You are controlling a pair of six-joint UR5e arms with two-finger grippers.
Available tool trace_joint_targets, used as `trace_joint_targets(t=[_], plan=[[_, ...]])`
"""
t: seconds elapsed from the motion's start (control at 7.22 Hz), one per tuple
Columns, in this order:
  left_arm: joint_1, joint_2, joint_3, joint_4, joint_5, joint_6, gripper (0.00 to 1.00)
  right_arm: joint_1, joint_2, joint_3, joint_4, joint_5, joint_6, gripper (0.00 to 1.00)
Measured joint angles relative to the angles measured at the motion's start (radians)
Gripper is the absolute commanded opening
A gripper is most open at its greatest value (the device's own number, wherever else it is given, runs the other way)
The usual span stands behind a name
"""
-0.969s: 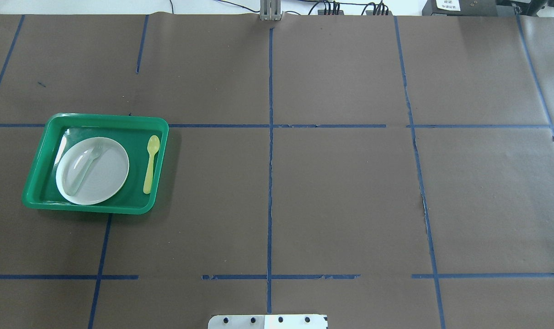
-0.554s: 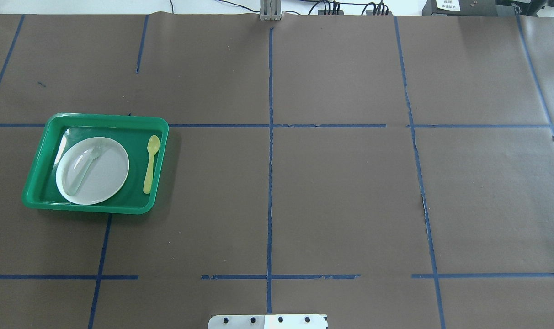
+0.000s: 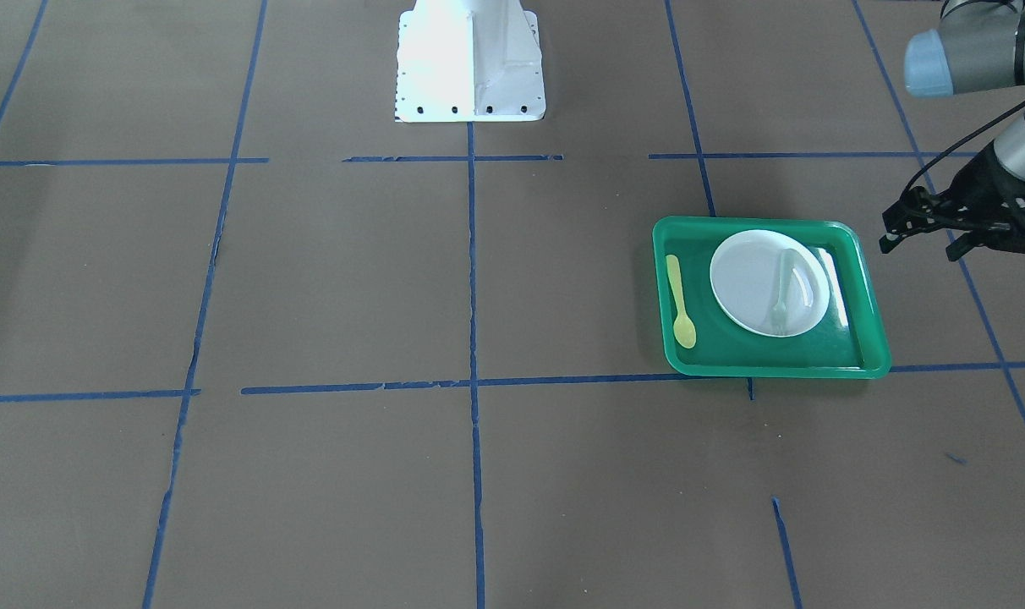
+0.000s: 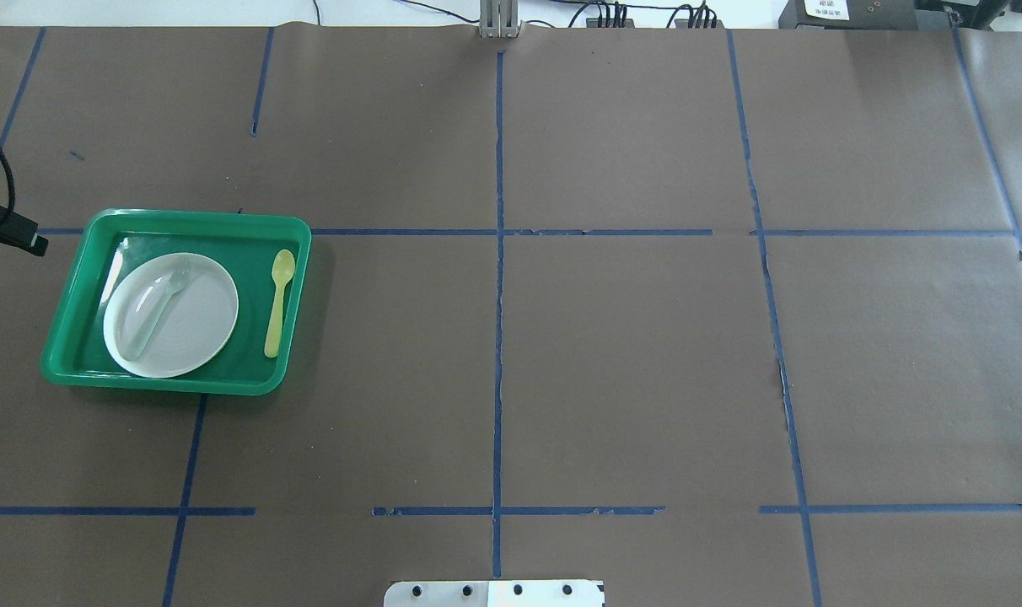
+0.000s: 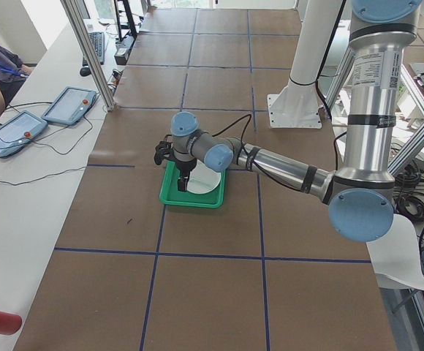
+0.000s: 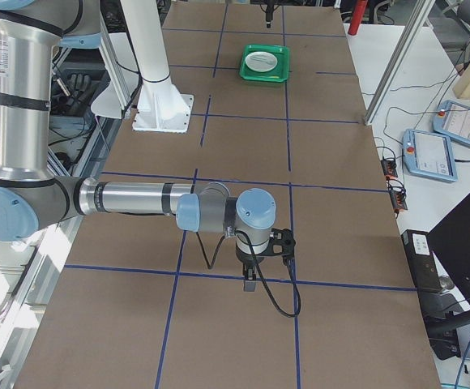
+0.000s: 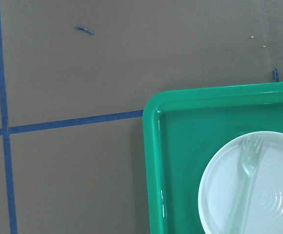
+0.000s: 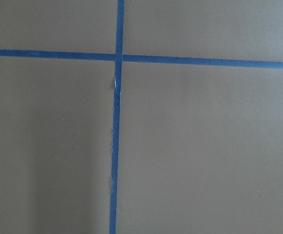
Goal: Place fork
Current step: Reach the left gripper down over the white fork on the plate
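The pale translucent fork [image 4: 157,308] lies on the white plate [image 4: 195,324] inside the green tray [image 4: 250,240]. It also shows in the front view [image 3: 783,292] and the left wrist view [image 7: 244,185]. My left gripper [image 3: 918,248] hovers above the table just outside the tray's left side, its fingers spread and empty. Only one fingertip [image 4: 22,240] shows at the overhead view's left edge. My right gripper [image 6: 251,279] hangs over bare table far from the tray. It shows only in the exterior right view, so I cannot tell if it is open or shut.
A yellow plastic spoon [image 4: 279,299] lies in the tray to the right of the plate. The robot's white base [image 3: 470,59] stands at the table's near middle. Brown paper with blue tape lines [image 4: 498,337] covers the table.
My left gripper's fingertip and cable have come into the overhead view at the left edge, beside the tray. The fork, plate, spoon and tray have not moved.
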Motion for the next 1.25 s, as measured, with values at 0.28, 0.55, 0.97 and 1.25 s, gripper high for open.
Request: trace_joint_targets(t=[0.28, 0.55, 0.97, 1.25], plan=[[0.099, -0.055, 0.009, -0.015, 0.047, -0.141, 1.0, 0.0, 0.0, 0.0, 0.0, 0.0, -0.001, 1.0], [0.188, -0.086, 0.051, -0.062, 0.119, -0.236, 0.98, 0.0, 0.0, 0.0, 0.0, 0.0, 0.0, 1.0], [0.269, -0.093, 0.153, -0.198, 0.148, -0.318, 0.89, 0.0, 0.0, 0.0, 0.0, 0.0, -0.001, 1.0], [0.29, -0.099, 0.19, -0.215, 0.15, -0.322, 0.81, 0.0, 0.0, 0.0, 0.0, 0.0, -0.001, 1.0]])
